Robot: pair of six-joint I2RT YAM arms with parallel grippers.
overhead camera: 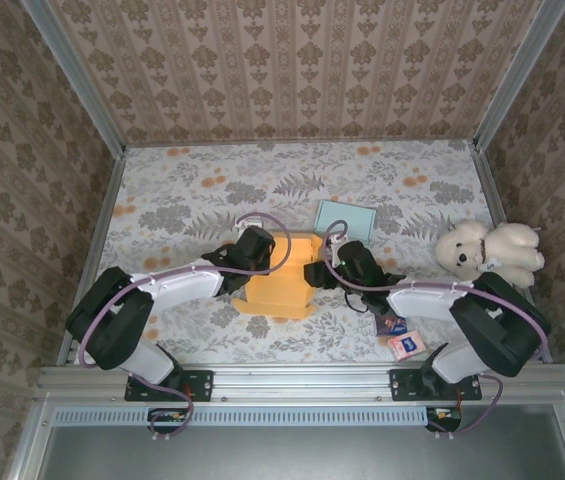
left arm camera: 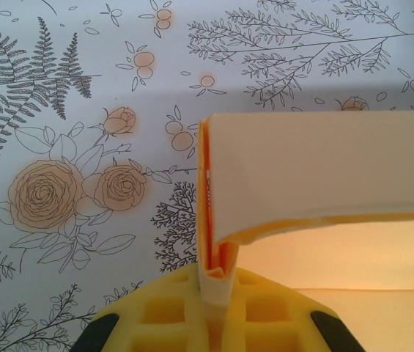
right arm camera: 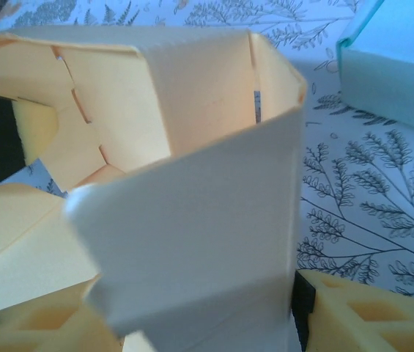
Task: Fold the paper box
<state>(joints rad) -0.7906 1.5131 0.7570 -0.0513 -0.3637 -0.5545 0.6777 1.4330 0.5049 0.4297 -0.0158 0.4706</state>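
Left fingers (left arm camera: 155, 319) pinch shut on the orange paper box (overhead camera: 280, 285), standing left of the white plush bear (overhead camera: 487, 250), at its wall away from the bear, right fingers (right arm camera: 360, 315) half apart around the bear-side flap, grip unclear; walls seem mid-folding, next that flap needs pressing inward.
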